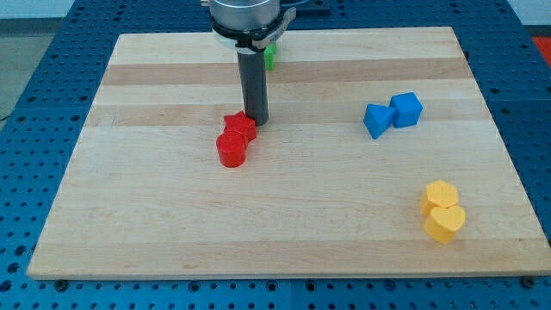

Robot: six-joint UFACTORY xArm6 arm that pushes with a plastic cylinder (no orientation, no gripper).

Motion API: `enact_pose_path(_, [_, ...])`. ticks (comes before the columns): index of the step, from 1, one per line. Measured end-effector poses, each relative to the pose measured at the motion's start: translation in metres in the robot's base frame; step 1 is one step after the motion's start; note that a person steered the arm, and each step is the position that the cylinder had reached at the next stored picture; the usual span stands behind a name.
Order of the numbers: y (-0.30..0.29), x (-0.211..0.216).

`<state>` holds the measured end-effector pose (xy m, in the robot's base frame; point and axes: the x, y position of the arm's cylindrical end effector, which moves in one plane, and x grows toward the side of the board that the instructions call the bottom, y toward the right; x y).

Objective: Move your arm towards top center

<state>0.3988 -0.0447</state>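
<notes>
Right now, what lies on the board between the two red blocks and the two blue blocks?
Nothing: in the camera view only bare wooden board lies between the red blocks and the blue blocks. My tip touches the upper red block's right side.

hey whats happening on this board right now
A robot arm with a dark rod is working over a wooden board. My tip sits right beside the two red blocks, at their upper right. A green block peeks out behind the rod near the view's top. Two blue blocks and two yellow blocks lie apart on the view's right.
</notes>
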Motion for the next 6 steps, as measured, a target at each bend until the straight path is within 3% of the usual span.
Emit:
enact_pose_path(4, [0.018, 0.0])
enact_pose_path(6, [0.078, -0.065])
